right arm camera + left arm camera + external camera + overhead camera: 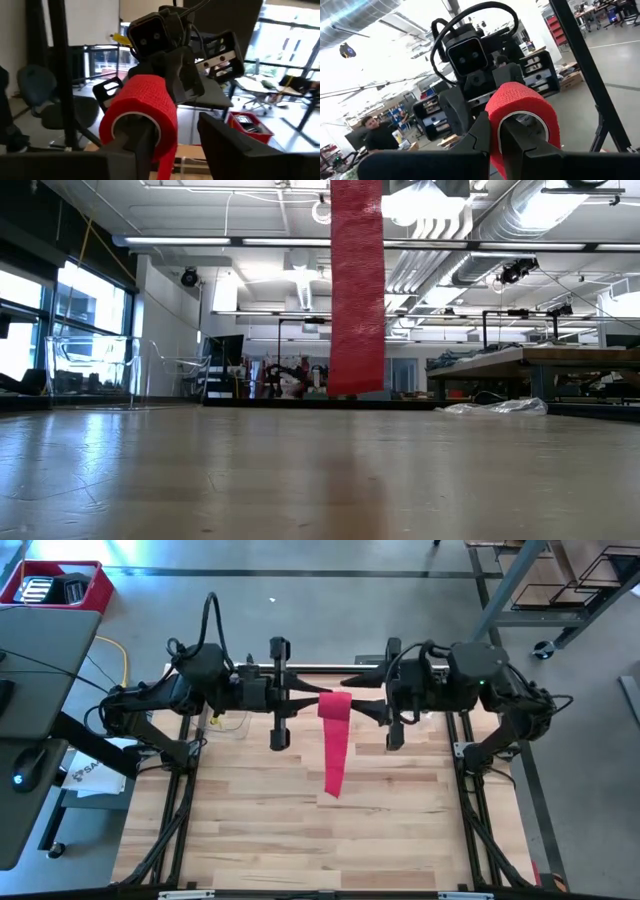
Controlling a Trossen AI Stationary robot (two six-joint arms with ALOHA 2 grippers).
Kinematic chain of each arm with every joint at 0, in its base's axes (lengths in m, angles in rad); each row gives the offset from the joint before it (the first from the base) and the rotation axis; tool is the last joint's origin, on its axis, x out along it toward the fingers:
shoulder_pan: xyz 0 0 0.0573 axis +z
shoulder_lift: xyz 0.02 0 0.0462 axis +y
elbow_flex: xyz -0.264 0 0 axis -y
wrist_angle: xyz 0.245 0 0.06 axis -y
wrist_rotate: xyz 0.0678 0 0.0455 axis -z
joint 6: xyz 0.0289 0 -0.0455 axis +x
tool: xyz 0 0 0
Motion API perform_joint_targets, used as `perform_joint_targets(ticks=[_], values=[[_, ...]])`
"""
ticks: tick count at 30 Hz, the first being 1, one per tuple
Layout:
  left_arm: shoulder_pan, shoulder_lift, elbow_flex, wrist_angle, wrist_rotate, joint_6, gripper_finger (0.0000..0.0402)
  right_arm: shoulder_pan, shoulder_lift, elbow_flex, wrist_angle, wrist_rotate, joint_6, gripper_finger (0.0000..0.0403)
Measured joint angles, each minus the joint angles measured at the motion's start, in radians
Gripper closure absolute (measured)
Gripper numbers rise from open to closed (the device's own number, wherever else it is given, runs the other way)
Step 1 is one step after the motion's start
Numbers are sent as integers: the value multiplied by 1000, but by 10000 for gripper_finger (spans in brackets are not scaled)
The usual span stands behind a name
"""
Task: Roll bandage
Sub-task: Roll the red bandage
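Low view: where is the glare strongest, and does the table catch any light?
Low view: ceiling lamps flare white beside the top of the hanging bandage, and the table gleams pale on its left part, under the windows. Left wrist view: the bright ceiling washes out behind the bandage. High view: even light, no glare.

Red bandage [335, 730] part-rolled, tail hanging above table.
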Motion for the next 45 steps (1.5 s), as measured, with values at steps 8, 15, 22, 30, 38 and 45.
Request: perform_joint_targets(ticks=[8,15,22,30,38,45], values=[[-11,0,0,19,-87,-195,367,-3,-1,1,-2,17,-228,391],[-13,0,0,-3,-89,-530,326,55,2,-1,26,163,-794,358],[-5,10,1,-53,-148,-806,308,108,2,-2,33,282,-999,356],[-8,48,2,-62,-142,-808,307,134,2,-2,41,303,-1095,358],[2,66,2,-11,-111,-764,322,146,0,-1,34,325,-1011,361],[2,52,0,-11,-114,-619,388,145,-6,0,5,309,-678,327]])
